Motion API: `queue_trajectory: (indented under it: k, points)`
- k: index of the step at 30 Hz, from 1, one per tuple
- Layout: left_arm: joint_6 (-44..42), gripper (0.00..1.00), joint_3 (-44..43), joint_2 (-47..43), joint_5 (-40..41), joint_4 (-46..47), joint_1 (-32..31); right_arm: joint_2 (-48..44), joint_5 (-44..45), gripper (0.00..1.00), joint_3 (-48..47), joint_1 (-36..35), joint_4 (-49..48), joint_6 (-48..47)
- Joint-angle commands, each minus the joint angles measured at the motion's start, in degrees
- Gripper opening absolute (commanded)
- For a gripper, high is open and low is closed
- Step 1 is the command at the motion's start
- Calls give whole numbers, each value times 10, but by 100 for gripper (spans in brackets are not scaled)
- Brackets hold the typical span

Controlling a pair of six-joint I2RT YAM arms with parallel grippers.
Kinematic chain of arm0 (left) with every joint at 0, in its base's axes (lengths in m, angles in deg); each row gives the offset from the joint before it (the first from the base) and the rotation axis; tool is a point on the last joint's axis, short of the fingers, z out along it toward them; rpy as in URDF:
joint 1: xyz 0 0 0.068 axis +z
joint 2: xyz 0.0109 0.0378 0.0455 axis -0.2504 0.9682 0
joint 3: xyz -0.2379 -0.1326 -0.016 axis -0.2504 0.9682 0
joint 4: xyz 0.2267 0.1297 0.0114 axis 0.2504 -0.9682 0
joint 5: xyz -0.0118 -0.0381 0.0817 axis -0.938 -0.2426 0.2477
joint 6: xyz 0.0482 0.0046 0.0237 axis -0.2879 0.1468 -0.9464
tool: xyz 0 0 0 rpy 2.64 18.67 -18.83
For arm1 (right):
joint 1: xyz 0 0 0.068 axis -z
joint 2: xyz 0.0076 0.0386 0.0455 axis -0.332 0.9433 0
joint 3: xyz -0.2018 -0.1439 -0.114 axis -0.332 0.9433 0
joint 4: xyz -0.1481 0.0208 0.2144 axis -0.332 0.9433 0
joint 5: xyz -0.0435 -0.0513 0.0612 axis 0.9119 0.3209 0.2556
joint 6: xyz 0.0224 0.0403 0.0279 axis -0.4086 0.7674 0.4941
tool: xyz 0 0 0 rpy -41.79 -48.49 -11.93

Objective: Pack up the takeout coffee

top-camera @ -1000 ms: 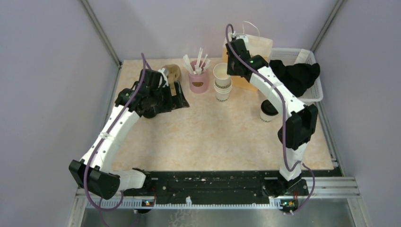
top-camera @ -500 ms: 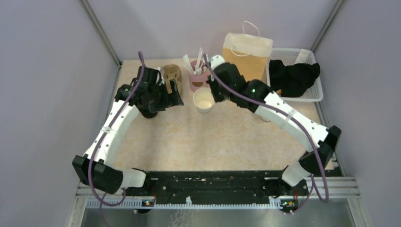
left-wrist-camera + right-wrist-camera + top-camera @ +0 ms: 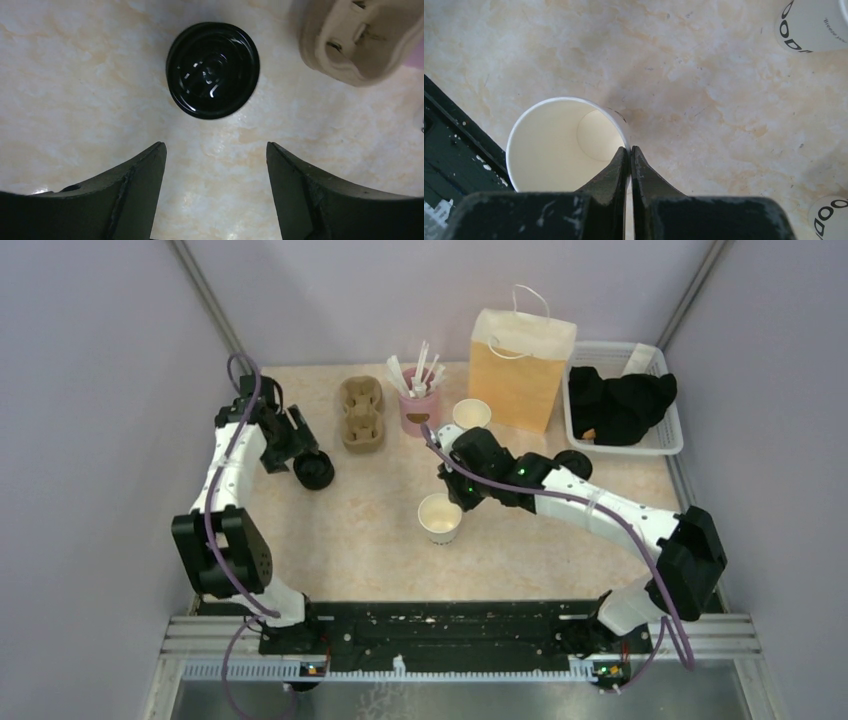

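Observation:
My right gripper (image 3: 455,504) (image 3: 629,150) is shut on the rim of a lidless white paper cup (image 3: 438,519) (image 3: 566,145), which is held upright just above the middle of the table. One finger is inside the cup and the other outside. One takeout coffee shows only as a black lid (image 3: 573,462) behind my right forearm. My left gripper (image 3: 303,447) (image 3: 215,147) stands open just short of a loose black lid (image 3: 314,472) (image 3: 212,70) lying on the table, with nothing between its fingers.
A brown pulp cup carrier (image 3: 361,412) (image 3: 360,40) lies at the back. Right of it stand a pink cup of stirrers (image 3: 420,408), a stack of lidless cups (image 3: 471,414), a paper bag (image 3: 522,368) and a white basket (image 3: 668,443) holding black cloth. Two lettered cup sides (image 3: 811,25) (image 3: 831,217) show at the right wrist view's edge.
My right arm has carried the lidless cup from the back stack to the near middle of the table. My left arm has swung left from the carrier to the black lid.

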Motion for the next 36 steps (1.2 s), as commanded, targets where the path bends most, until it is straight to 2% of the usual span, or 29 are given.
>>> queue_trajectory:
  k: [1, 8, 12, 18, 28, 31, 36]
  points:
    - [-34, 79, -23, 49, 43, 46, 19, -6, -28, 0, 17, -2, -71, -32]
    - [-62, 74, -27, 109, 61, 67, 29, -26, 3, 0, 60, -2, -89, -43]
    - [-60, 63, -54, 144, 45, 49, 34, -26, 5, 0, 72, -2, -95, -41]
    - [-57, 53, -61, 153, 50, 52, 34, -21, 10, 0, 68, -1, -95, -41]
    - [-61, 49, -50, 162, 52, 56, 41, -17, 19, 5, 72, -2, -96, -37]
    - [-61, 46, -45, 162, 51, 59, 42, -16, 20, 9, 71, -2, -94, -37]
    - [-64, 46, -43, 165, 46, 61, 42, -17, 30, 29, 64, -2, -86, -35]
